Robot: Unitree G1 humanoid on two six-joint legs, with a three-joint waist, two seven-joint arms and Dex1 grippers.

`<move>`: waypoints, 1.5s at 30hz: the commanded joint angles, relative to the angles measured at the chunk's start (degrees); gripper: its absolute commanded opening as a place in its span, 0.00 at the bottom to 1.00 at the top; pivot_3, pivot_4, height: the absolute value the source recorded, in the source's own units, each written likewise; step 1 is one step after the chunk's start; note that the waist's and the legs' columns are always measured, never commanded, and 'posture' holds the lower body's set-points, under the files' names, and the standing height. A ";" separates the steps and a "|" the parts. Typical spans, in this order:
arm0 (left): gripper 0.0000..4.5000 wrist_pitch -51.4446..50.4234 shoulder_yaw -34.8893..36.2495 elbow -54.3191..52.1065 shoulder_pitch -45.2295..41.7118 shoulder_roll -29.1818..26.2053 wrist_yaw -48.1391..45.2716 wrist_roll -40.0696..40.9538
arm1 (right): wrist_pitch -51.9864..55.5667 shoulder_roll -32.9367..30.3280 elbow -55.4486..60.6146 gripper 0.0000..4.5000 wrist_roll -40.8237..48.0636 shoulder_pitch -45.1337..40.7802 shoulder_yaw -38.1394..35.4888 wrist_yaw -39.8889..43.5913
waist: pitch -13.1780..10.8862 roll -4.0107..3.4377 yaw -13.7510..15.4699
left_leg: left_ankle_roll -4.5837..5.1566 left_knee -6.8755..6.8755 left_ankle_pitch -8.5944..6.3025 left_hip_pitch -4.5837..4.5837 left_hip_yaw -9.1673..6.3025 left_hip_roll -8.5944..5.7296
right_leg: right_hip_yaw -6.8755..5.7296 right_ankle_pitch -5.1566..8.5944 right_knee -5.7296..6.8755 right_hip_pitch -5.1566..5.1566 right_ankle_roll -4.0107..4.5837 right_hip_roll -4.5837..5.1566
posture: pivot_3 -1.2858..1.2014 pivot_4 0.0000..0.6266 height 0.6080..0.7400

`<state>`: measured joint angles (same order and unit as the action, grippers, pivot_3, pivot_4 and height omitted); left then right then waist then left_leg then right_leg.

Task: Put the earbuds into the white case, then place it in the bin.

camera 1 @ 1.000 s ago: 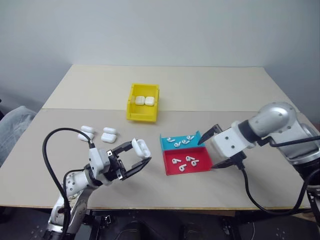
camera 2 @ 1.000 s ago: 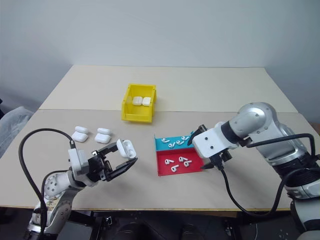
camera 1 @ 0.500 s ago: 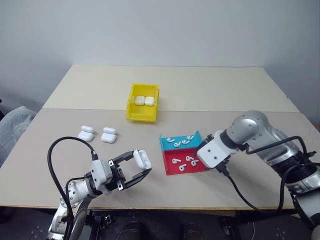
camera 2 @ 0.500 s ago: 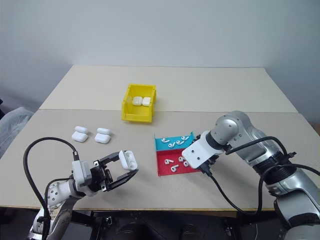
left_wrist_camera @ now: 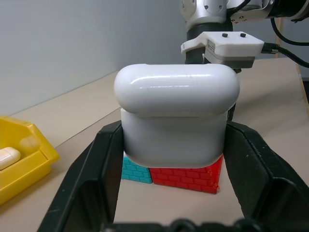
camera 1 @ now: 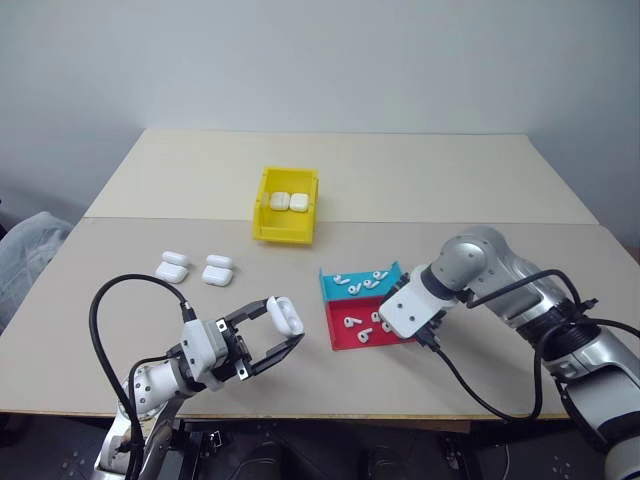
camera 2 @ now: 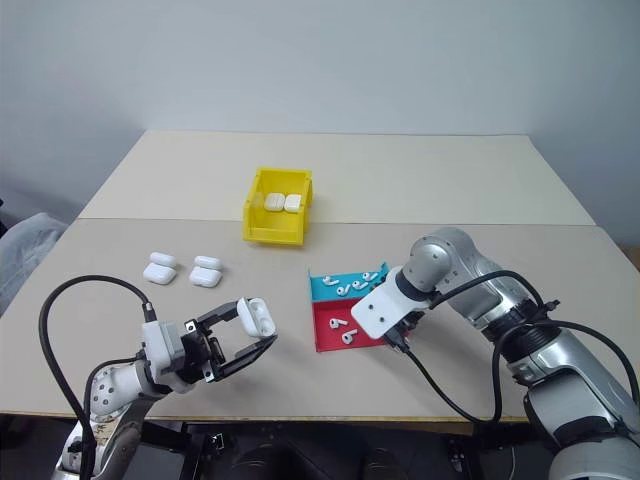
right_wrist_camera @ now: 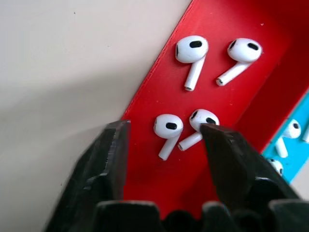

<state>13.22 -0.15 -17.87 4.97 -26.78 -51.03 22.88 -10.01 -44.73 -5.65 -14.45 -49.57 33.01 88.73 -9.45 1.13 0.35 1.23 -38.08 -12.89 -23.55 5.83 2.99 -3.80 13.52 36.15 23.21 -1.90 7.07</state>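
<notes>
Beige tabletop [camera 1: 420, 190] against a plain grey wall carries everything. Over its near right part the right gripper [right_wrist_camera: 166, 133] hangs steeply downward above the red tray [right_wrist_camera: 231, 82], its two black fingers [right_wrist_camera: 113, 159] spread with a gap between them, straddling a pair of earbuds [right_wrist_camera: 169, 130] that lie touching each other on the tray floor; two more lie just beyond, and others rest in the blue tray [camera 1: 360, 280] next to it. On the near left, the left gripper [camera 1: 272, 332] is pinched on the white case [left_wrist_camera: 176, 118], clamped at its lower body with the lid shut, raised above the table. Farther out, spare cases [camera 1: 195, 268] sit in a loose group on the left, and the bin [camera 1: 285, 205] stands well back near the table's middle with two cases already inside.

These buds look light, hard and glossy, so they would likely skate or flip under a careless pinch. Closing across one bud's rounded head, not its thin stem, seems safest, with care not to catch its neighbour too.
</notes>
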 commanded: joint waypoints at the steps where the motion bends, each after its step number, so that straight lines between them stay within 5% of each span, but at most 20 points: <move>1: 0.62 -0.60 0.24 -3.02 0.14 -0.52 0.63 0.46 | -1.41 0.35 -0.09 0.47 -0.35 -1.97 -0.54 1.13 | 0.00 0.00 -0.02 | 0.00 0.00 0.00 0.00 0.00 0.00 | 0.00 0.00 0.00 0.00 0.00 0.00 | 0.52 0.24 1.00; 35: 0.62 -2.32 0.35 -4.87 2.00 -1.51 2.49 -0.81 | -3.33 3.57 -6.11 0.47 -3.25 -3.18 1.69 1.66 | 0.00 -0.01 -0.52 | 0.00 0.01 0.00 0.01 -0.01 0.02 | -0.01 0.00 0.00 0.00 0.00 -0.01 | 0.52 0.24 1.00; 38: 0.62 -2.72 0.33 -5.02 2.06 -1.60 2.56 -0.83 | -3.31 3.58 -6.06 0.35 -3.39 -3.09 1.61 1.51 | 0.00 -0.01 -0.53 | 0.00 0.01 0.00 0.01 -0.01 0.02 | -0.01 0.00 0.00 0.00 0.00 -0.01 | 0.52 0.24 1.00; 45: 0.62 -3.20 0.28 -5.24 2.12 -1.66 2.62 -0.93 | -3.28 3.55 -5.81 0.35 -3.69 -2.82 1.53 1.21 | 0.00 -0.01 -0.55 | 0.00 0.02 0.00 0.01 -0.01 0.02 | -0.01 0.00 0.00 0.00 0.00 -0.01 | 0.52 0.24 1.00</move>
<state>9.80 -0.13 -20.51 7.02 -28.05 -48.80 21.99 -12.40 -41.10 -12.01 -17.94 -51.41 34.96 88.80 -9.44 1.12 -0.19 1.23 -38.06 -12.89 -23.54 5.82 3.01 -3.81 13.52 36.15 23.21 -1.89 7.06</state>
